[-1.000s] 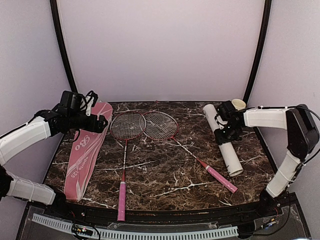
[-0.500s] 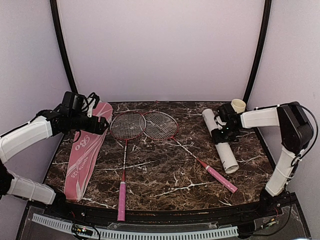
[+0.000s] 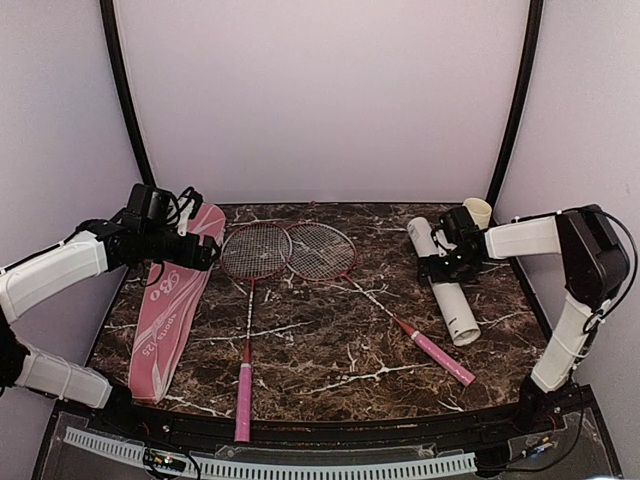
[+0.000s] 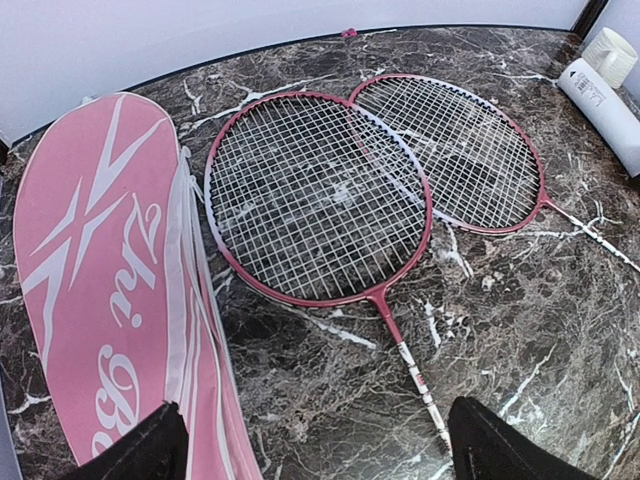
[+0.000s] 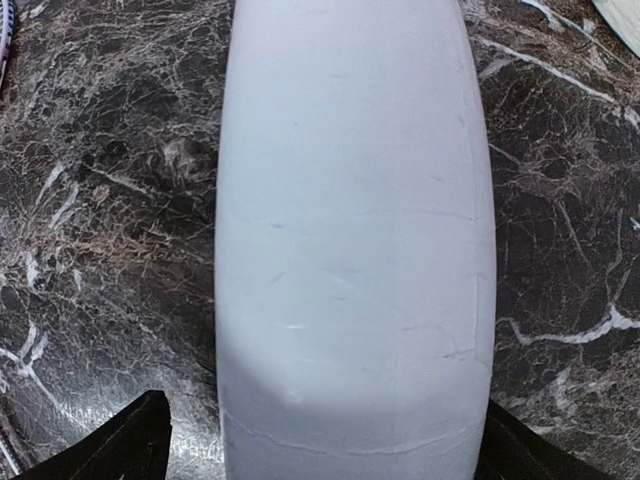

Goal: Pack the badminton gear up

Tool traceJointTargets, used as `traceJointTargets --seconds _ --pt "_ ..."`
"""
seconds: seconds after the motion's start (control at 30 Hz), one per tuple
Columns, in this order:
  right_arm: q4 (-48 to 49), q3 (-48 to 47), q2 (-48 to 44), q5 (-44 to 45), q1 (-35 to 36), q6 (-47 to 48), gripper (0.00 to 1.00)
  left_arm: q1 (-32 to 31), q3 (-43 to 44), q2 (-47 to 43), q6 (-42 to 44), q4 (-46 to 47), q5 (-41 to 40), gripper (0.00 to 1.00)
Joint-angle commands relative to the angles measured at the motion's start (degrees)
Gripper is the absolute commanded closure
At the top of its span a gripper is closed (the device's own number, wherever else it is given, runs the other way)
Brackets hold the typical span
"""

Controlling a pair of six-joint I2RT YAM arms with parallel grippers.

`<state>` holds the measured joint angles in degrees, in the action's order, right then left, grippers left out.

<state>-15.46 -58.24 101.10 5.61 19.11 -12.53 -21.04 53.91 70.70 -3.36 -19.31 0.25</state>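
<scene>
Right gripper (image 5: 325,445) straddles the white tube (image 5: 350,200), jaws spread wide.

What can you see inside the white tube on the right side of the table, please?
Nothing of its inside shows. The white tube lies on its side on the table. The top and right wrist views show only its opaque outer wall, which hides any contents.

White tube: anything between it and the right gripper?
Nothing visible. The right gripper hovers directly over the white tube, open, with one finger on each side of it. The tube lies flat on the table.
</scene>
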Motion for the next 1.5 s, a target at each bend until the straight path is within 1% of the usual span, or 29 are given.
traceJointTargets --seconds 0.0,0.13,0.23,0.3,0.37,0.43,0.57,0.67,0.77,0.9,1.03,1.17,1.47 --pt "2.21 0.97 -4.13 -1.50 -0.88 0.08 0.00 0.29 -0.80 -0.86 0.55 1.73 3.36 0.07" --pt "1.78 1.26 -7.67 -1.52 -1.00 0.08 0.00 0.28 -1.38 -1.33 0.89 2.34 4.17 0.07" --pt "1.09 1.46 -10.34 -1.14 -0.93 0.10 0.00 0.27 -1.71 -1.08 0.77 1.99 2.59 0.07" --pt "0.19 1.38 -13.16 -1.26 -0.95 -0.15 0.01 0.22 -1.46 -0.37 0.41 1.17 0.45 0.07" --pt "-0.44 1.72 -15.83 -2.14 -1.01 -0.65 0.00 0.31 -0.91 0.94 -0.29 -0.53 -3.73 0.08" --pt "-0.49 2.49 -18.81 -4.40 -0.80 -1.75 0.01 0.95 -0.76 2.49 -1.04 -1.98 -6.44 0.12" --pt "1.25 5.56 -25.17 -7.79 0.95 -4.75 0.03 4.33 0.39 7.19 -1.69 -3.95 -4.81 0.21" --pt "3.09 8.28 -29.29 -8.98 3.41 -6.95 0.03 7.14 1.79 11.55 -1.94 -5.77 -2.71 0.35" --pt "5.98 10.82 -31.75 -10.33 6.42 -9.14 0.03 8.62 2.63 15.42 -1.84 -7.43 -2.32 0.43" --pt "9.58 13.37 -32.67 -11.33 10.32 -11.56 0.03 8.94 3.43 20.38 -1.28 -9.31 -2.29 0.51" --pt "12.50 14.58 -32.39 -11.19 12.89 -12.86 0.04 8.99 3.91 22.54 -1.04 -10.47 -5.92 0.56" --pt "15.10 15.40 -31.58 -11.66 14.39 -13.83 0.04 9.03 3.21 23.40 -0.90 -10.25 -6.46 0.56" --pt "17.39 16.61 -30.92 -11.16 15.69 -15.29 0.04 9.08 4.68 26.45 -0.20 -10.38 -4.45 0.58"
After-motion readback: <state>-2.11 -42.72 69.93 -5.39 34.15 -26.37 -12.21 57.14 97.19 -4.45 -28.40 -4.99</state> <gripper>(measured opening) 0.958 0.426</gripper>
